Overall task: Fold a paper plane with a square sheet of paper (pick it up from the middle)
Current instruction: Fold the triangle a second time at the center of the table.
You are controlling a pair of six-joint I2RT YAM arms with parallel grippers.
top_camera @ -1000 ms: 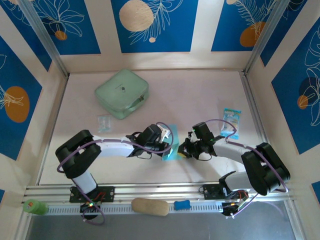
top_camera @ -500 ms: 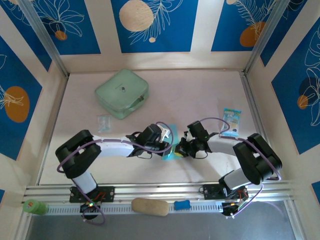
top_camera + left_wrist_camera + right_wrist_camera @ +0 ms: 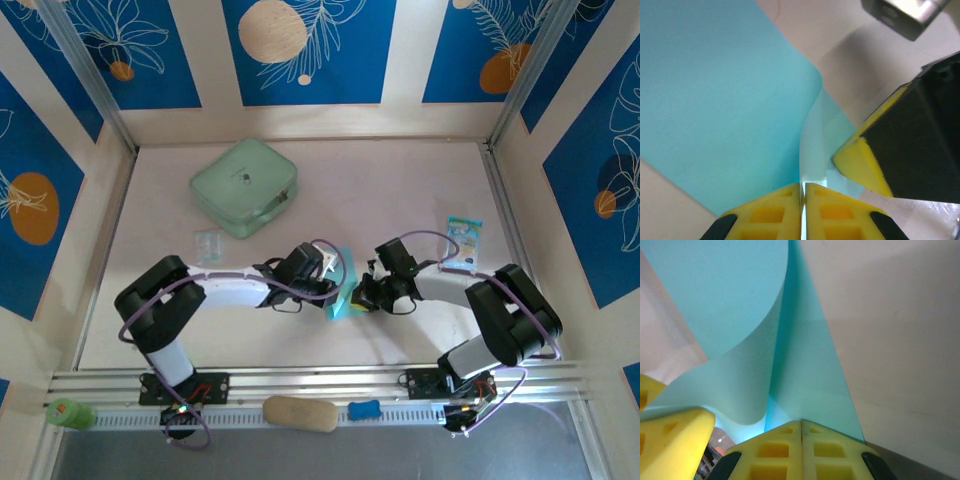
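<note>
The square sheet of paper, light cyan-blue, stands bent into curved layers between my two grippers just near of the table's middle. My left gripper is shut on one edge of it; in the left wrist view its yellow fingertips pinch a thin paper layer. My right gripper is shut on the opposite side, its tips closed at a crease of the sheet. The two grippers almost touch: the right finger looms in the left wrist view. A paper plane is out of view.
A mint-green case lies at the back left. A small printed packet lies behind the right arm, and a small clear packet behind the left arm. A tan pad and a blue piece rest on the front rail.
My right gripper has barely moved, still close to the paper and the left gripper. The left gripper has hardly moved.
</note>
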